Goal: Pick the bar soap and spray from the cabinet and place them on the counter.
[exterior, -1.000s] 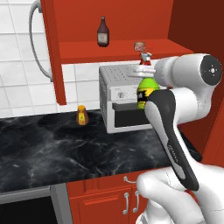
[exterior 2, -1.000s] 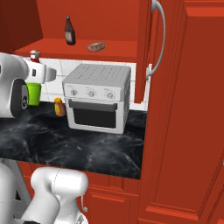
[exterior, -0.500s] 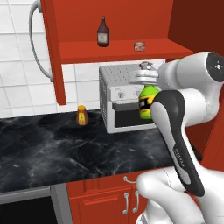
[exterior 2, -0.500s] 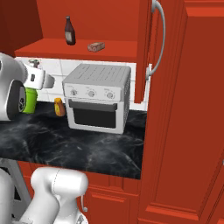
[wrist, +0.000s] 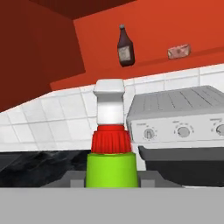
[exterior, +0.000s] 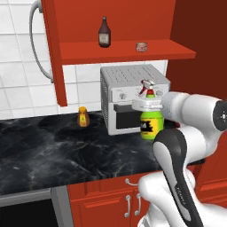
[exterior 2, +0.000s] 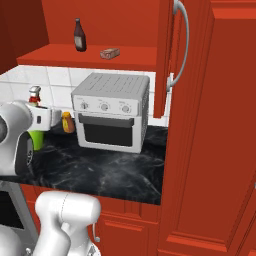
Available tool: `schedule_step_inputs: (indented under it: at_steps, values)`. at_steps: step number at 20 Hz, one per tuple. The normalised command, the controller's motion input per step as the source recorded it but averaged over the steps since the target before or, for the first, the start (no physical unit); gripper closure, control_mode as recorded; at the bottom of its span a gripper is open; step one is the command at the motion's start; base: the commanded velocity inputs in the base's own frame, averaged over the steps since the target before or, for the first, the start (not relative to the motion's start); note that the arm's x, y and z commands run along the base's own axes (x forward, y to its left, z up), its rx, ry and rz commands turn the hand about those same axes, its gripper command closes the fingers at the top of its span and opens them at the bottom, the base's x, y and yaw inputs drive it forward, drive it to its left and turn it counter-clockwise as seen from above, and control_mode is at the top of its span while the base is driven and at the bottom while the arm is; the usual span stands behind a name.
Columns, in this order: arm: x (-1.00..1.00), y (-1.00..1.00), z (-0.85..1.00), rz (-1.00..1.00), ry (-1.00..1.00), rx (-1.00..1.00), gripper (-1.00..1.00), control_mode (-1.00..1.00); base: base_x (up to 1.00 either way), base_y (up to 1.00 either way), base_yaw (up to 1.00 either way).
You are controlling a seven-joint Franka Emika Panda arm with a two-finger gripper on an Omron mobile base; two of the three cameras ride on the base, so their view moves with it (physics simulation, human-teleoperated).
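The spray (exterior: 150, 124) is a green bottle with a yellow label and a white-and-red nozzle. It stays upright, low over the counter (exterior: 62, 150) in front of the toaster oven. My gripper (exterior: 148, 104) is shut on its neck. From the right, the spray (exterior 2: 36, 138) shows beside my arm. Up close, its red collar and green body (wrist: 110, 168) rise between my fingers. The bar soap (exterior: 142, 46) (exterior 2: 110, 53) (wrist: 179, 51) lies on the red shelf of the cabinet (exterior: 128, 51).
A dark brown bottle (exterior: 104, 33) stands on the shelf left of the soap. A silver toaster oven (exterior: 131, 95) sits on the counter, with a small orange bottle (exterior: 82, 117) to its left. The cabinet door (exterior 2: 165, 55) with its curved handle hangs open.
My arm has come down from shelf height, bringing the spray with it towards the counter. The grip has not changed.
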Motion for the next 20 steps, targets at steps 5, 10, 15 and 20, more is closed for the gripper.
schedule_step_inputs:
  at_steps: [5, 10, 15, 20]
  values:
    - [-0.02, 0.04, -0.22, 0.05, -0.09, 0.01, 1.0, -1.0, 0.0, 0.0, 0.0]
    - [-0.05, 0.13, -0.18, 0.05, 0.0, 0.03, 1.0, -1.0, 0.0, 0.0, 0.0]
    - [-0.2, 0.32, -0.49, 0.05, -0.04, 0.01, 1.0, -1.0, 0.0, 0.0, 0.0]
    - [0.0, 0.3, -0.59, 0.03, -0.09, 0.0, 1.0, -1.0, 0.0, 0.0, 0.0]
